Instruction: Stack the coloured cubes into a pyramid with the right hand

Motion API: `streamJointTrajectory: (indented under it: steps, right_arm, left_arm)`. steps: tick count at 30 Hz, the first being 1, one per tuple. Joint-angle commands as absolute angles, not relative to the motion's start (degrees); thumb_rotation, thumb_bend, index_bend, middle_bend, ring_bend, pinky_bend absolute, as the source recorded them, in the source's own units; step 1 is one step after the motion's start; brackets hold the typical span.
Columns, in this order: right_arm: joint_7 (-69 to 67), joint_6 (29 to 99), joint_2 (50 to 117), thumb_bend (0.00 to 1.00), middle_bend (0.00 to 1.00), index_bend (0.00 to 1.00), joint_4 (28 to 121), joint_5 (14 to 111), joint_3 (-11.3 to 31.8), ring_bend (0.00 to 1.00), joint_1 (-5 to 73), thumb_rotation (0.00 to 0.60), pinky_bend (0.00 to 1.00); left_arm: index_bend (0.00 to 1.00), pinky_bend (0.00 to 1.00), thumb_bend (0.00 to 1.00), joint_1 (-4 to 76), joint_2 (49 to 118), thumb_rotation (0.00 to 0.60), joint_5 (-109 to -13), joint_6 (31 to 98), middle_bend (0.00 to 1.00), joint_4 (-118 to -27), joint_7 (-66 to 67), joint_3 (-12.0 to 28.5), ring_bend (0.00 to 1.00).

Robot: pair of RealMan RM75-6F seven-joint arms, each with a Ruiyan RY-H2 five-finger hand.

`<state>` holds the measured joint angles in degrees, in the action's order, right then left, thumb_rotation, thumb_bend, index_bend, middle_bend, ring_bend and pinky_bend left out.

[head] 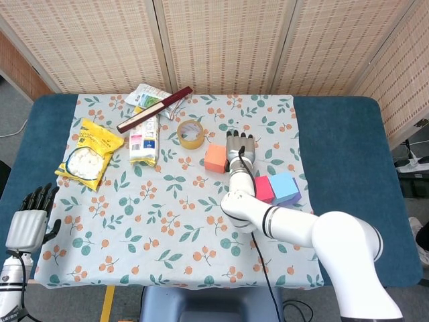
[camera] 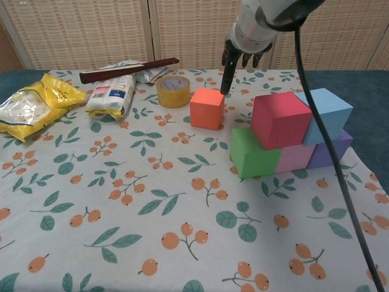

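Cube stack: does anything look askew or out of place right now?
Nothing is spilled or damaged. The red cube and blue cube sit squarely on the green, pink and purple base row. The orange cube lies apart on the cloth, with the right hand just above it, holding nothing.

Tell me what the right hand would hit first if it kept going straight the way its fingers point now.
Probably the tablecloth near the table's far side. The right hand hangs above the cube's far right edge with its fingers pointing mostly forward and a little down, one fingertip close to that edge. Depth is unclear, so it might slip just behind the cube onto the tablecloth.
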<state>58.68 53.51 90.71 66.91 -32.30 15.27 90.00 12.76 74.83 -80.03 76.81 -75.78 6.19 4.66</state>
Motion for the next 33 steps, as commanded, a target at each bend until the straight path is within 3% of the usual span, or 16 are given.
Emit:
streamJointTrajectory:
  steps: [1, 25, 33]
  right_arm:
    - [60.8, 53.3, 93.4, 0.19, 0.00, 0.09, 63.9, -31.2, 17.7, 0.00, 88.6, 0.600, 0.05]
    - [67.9, 49.0, 108.9, 0.19, 0.00, 0.22, 43.0, -20.3, 30.0, 0.00, 84.8, 0.600, 0.06]
    - [66.9, 46.9, 111.8, 0.19, 0.00, 0.26, 37.4, -16.0, 33.5, 0.00, 84.0, 0.600, 0.12]
  left_arm:
    - [0.00, 0.15, 0.44, 12.8, 74.9, 0.600, -80.0, 76.8, 0.00, -75.8, 6.3, 4.6, 0.00]
    - [0.00, 0.15, 0.44, 12.9, 74.7, 0.600, -79.3, 76.6, 0.00, -75.4, 6.1, 5.0, 0.00]
    - [0.00, 0.15, 0.44, 13.2, 75.0, 0.600, -78.9, 75.8, 0.00, -75.1, 6.3, 5.0, 0.00]
